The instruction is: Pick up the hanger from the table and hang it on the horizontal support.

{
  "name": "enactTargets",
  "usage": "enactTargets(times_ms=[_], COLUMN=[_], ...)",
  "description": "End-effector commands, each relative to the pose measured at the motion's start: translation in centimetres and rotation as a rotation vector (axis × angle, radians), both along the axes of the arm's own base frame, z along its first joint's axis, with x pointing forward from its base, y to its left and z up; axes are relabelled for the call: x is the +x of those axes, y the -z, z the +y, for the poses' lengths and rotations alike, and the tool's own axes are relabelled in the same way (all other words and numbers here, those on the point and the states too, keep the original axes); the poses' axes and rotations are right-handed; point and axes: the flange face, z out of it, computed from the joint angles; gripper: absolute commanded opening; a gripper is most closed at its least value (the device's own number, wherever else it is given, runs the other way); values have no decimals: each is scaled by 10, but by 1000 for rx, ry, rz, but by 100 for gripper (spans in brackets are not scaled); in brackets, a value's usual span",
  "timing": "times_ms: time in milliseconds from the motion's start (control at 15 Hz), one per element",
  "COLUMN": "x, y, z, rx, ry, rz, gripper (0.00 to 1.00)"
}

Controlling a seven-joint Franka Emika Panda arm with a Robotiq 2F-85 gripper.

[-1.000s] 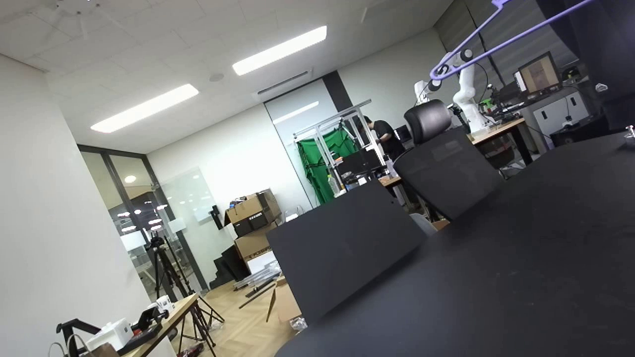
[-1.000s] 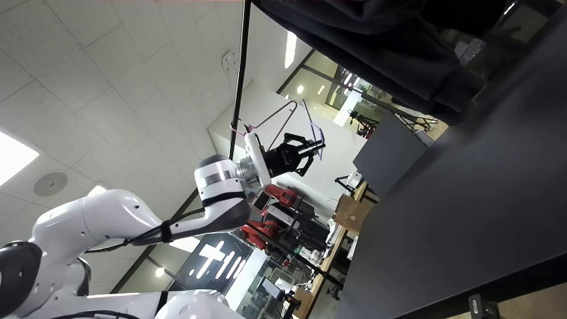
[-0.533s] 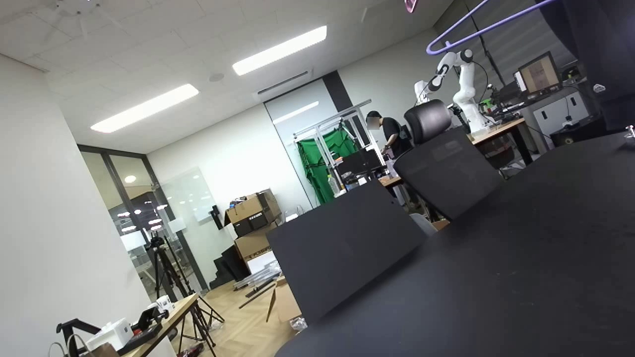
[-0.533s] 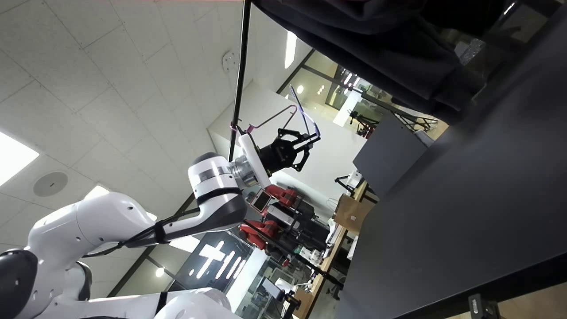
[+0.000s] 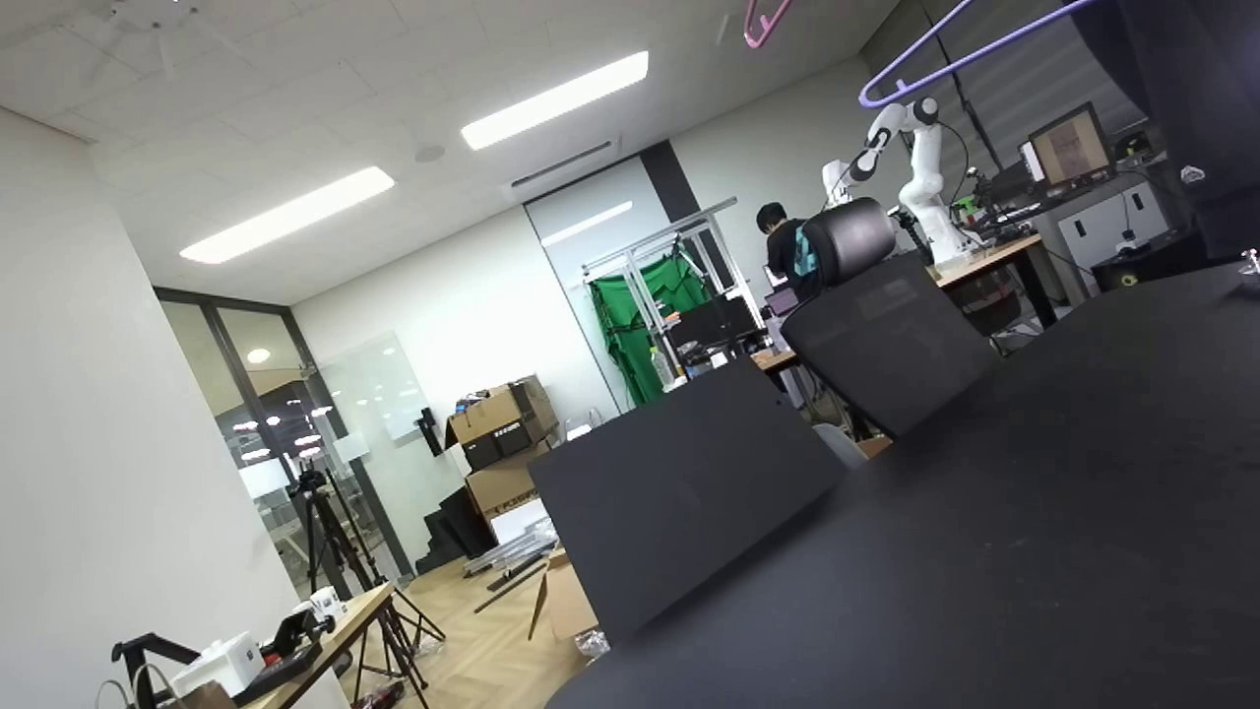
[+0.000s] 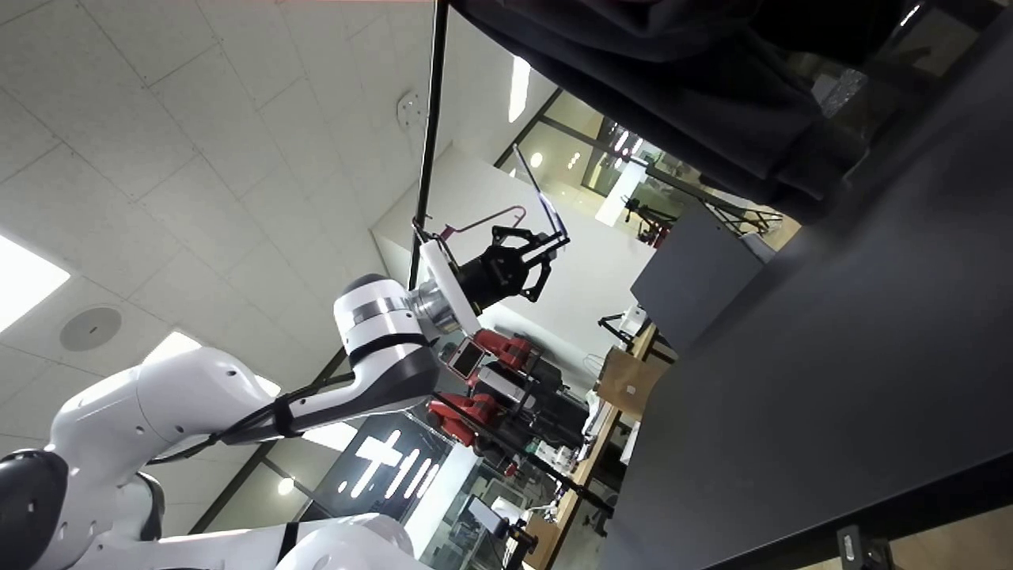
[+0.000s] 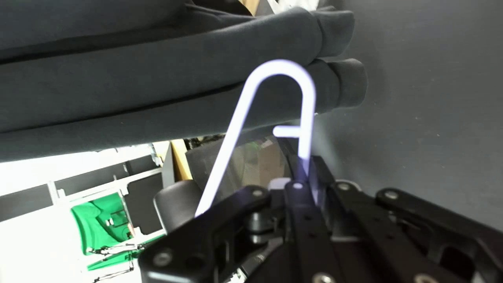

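Observation:
The violet-purple hanger (image 6: 546, 204) is up in the air, away from the black table (image 6: 831, 356). My gripper (image 6: 566, 237) is shut on one bar of it near a corner. In the wrist view, the fingers (image 7: 308, 169) close around the bar, and the hanger's rounded end (image 7: 281, 67) sticks out beyond them. The hanger (image 5: 984, 51) also shows at the upper right of an exterior view; its hook is out of that view. The support, a thin black pole (image 6: 429, 142), lies on the far side of my wrist from the fingertips, apart from the purple hanger.
A pink hanger (image 6: 484, 221) hangs on the pole close to my wrist; whether they touch I cannot tell. It also shows at the top of an exterior view (image 5: 753, 41). Dark clothing (image 6: 712, 103) hangs above the table. Black panels (image 5: 689, 492) stand along the table edge.
My gripper and the purple hanger have shifted toward the pole and slightly upward, and the hanger has turned. The pink hanger has swung and come further into view. The background person moved.

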Motion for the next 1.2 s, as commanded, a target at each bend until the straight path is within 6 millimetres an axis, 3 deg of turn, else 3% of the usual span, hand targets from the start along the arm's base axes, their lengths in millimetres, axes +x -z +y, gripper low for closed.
enactTargets(times_ms=[0,533,933,1133], x=[-7,-3,-3,-1], y=[-17,-25,-33,-27], z=[2,7,23,29], rx=[-131,-379,-585,-636], ry=[102,339,482,482], rz=[-108,-318,-496,-480], gripper=[2,2,2,2])
